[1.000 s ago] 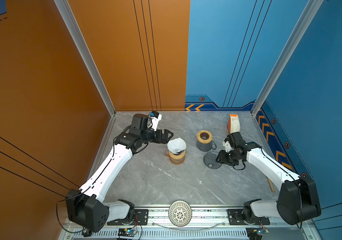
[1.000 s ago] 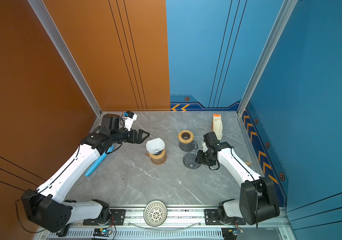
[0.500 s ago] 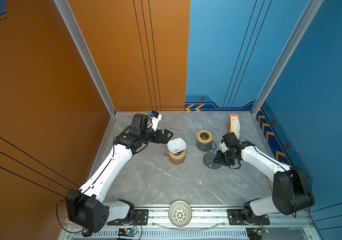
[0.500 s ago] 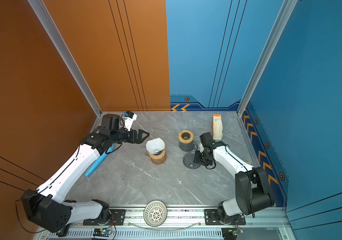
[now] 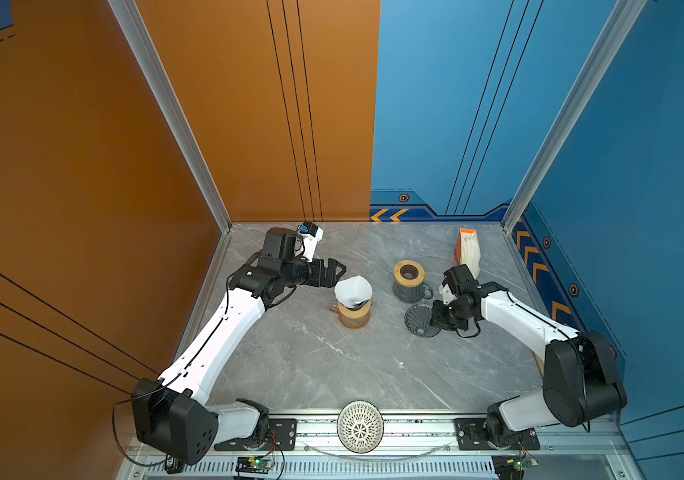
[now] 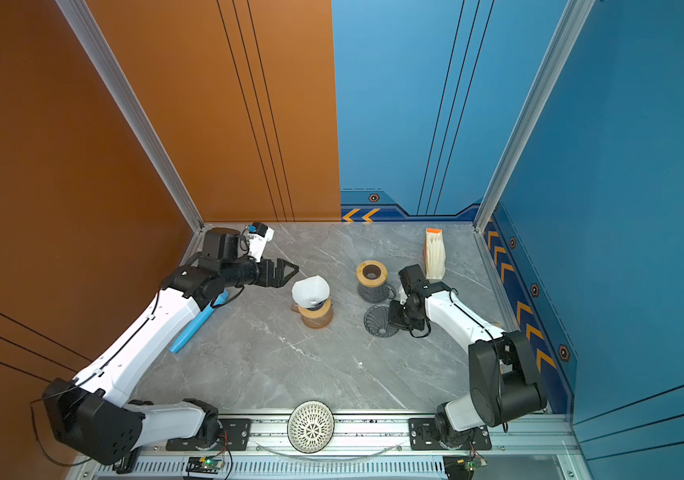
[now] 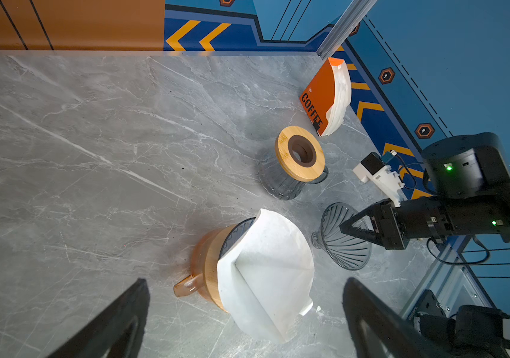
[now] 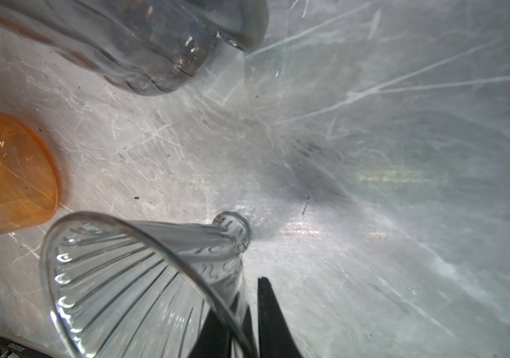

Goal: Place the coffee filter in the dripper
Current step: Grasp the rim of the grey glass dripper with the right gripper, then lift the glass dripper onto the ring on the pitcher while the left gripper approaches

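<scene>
A white paper coffee filter (image 5: 352,289) (image 7: 266,272) sits tilted in the mouth of an amber glass server with a wooden collar (image 5: 354,318) (image 7: 208,272); a dark ribbed rim shows under it. My left gripper (image 5: 334,270) (image 7: 245,281) hangs open just left of the filter, touching nothing. A ribbed clear glass dripper (image 5: 420,320) (image 8: 117,279) is upright, mouth up, right of the server. My right gripper (image 5: 435,321) (image 8: 247,322) is shut on its rim, one finger inside the cone and one outside.
A grey glass carafe with a wooden ring (image 5: 408,280) stands behind the dripper. An orange pack of filters (image 5: 468,253) leans at the back right. A blue tool (image 6: 199,324) lies under the left arm. A white mesh dome (image 5: 360,426) sits on the front rail.
The right gripper's jaws have closed onto the dripper's rim, and that arm has shifted slightly left. The left arm and the filter have not moved.
</scene>
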Robot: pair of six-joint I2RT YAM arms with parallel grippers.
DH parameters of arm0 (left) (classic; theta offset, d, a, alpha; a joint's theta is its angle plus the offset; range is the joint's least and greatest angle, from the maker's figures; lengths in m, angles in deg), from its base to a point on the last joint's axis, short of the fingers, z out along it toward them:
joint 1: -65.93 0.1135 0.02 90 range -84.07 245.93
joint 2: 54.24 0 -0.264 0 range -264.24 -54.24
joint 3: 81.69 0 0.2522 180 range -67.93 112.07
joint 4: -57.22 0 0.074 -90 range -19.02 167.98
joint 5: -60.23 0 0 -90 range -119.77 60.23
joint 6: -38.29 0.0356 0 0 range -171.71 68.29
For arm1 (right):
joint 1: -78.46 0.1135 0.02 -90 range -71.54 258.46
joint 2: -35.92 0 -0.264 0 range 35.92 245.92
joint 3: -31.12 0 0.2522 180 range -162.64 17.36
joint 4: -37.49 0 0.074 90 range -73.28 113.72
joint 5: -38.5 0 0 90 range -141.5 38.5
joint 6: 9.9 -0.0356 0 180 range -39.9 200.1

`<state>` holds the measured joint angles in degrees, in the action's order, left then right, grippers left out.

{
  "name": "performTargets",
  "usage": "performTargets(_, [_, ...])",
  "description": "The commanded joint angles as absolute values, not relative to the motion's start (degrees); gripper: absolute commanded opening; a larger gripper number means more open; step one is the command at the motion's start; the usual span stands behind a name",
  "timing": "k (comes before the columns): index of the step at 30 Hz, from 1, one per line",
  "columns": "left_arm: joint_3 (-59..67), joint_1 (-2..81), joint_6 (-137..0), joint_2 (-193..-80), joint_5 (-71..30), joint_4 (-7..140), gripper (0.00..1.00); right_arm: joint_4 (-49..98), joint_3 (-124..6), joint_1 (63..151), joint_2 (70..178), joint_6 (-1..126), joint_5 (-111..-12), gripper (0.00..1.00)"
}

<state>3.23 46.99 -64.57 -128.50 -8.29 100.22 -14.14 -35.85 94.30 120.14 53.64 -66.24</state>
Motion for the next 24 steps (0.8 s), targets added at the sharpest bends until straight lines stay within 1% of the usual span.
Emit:
performTargets(1, [4.4,46.4,-63.7,-129.3,-8.3,101.2,0.98,-13.3,-36.3,94.0,117.8,53.2,-65.1,0.13])
performTargets(11, [5.2,45.6,-64.1,-129.3,-8.6,101.2,0.98,-12.5,-36.7,92.8,114.5,53.6,-66.4,0.06])
performTargets(20, [7.8,44.6,-64.5,-130.5,-7.0,101.9,0.98,-12.5,-39.4,92.3,109.8,55.0,-67.2,0.05])
performTargets(24, [9.7,44.2,-63.7,-131.4,-7.9,103.5,0.98,-12.4,-42.2,91.9,108.2,56.5,-67.1,0.04])
